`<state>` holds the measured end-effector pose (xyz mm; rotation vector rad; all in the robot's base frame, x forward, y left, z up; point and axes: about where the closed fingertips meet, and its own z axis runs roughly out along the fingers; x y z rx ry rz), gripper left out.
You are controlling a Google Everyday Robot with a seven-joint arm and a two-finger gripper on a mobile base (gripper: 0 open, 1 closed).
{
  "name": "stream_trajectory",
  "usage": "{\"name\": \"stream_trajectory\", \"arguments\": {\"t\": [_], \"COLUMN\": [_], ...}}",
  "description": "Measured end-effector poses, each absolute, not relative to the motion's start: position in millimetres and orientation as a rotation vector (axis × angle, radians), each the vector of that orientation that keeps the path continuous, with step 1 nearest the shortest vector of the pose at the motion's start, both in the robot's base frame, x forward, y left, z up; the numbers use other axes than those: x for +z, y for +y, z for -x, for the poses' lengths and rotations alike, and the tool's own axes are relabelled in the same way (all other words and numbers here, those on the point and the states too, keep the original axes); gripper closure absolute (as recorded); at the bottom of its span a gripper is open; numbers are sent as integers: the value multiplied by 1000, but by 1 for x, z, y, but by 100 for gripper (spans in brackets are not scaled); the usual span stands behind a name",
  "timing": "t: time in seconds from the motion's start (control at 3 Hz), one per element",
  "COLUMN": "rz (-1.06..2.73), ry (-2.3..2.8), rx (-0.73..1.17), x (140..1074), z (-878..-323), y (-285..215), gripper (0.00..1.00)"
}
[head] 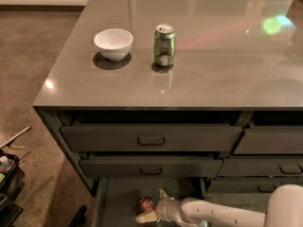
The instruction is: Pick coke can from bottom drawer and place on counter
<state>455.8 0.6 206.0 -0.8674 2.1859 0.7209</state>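
Note:
The coke can [146, 204] is a small red can lying in the open bottom drawer [118, 197] at the bottom of the camera view. My gripper [154, 206] reaches in from the right on a white arm, right beside the can; one finger [162, 193] points up behind the can and another [147, 216] lies below it, so the fingers straddle the can. The counter [213, 65] is glossy grey-brown above the drawers.
A white bowl [113, 43] and a green can [164, 44] stand on the counter's left half. Two drawers with handles [151, 140] sit above the bottom drawer. A dark bin [7, 183] with objects stands on the floor at left.

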Motion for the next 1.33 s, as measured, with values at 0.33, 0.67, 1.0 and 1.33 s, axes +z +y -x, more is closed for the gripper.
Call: {"name": "stream_trajectory", "arguments": {"t": [0.33,0.67,1.0,1.33], "rz": [878,879,861,847], "ry": [2224,2259,2299,2328], "rx": [724,728,728,719], "x": [189,174,159,148], "z": [-455,-453,-451,-450], "y": [3,4,2,0], "gripper": [0,0,0,0]}}
